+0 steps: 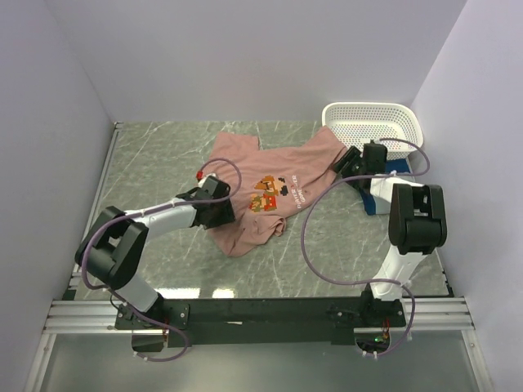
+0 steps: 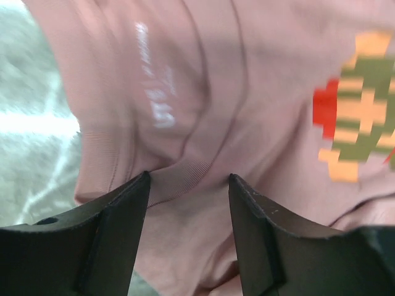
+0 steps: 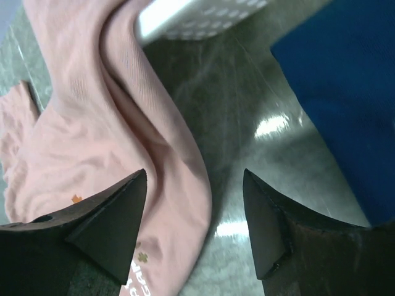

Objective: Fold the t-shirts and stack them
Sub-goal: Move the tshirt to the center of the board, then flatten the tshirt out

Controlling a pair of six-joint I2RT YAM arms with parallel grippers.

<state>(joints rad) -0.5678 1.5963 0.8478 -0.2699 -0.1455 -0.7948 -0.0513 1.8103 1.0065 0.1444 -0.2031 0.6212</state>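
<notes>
Dusty-pink knit t-shirt (image 1: 270, 184) lies print-up in the middle of the desk (image 1: 163, 155), spread but rumpled: hem bunched, sleeves skewed, no clean fold visible. Blue t-shirt (image 3: 345, 92) sits at the right beside the white perforated basket (image 1: 372, 106), mostly hidden under the right arm; cannot tell whether it is folded. Judgement: task is early, pink tee not yet folded, no stack made. Left end effector (image 2: 188, 179) is at the pink tee's left edge, jaws partly apart astride a ribbed hem ridge, not pinched on it. Right end effector (image 3: 195, 174) is low over the pink tee's right edge, jaws wide, holding nothing. Materials: pink cloth thin and fine-ribbed, draping in soft rolls; pixel print flat and blocky in red, orange, olive. Blue cloth matte, saturated. Basket rigid holed plastic. Desk grey-green, marbled, glossy, with glare spots.
</notes>
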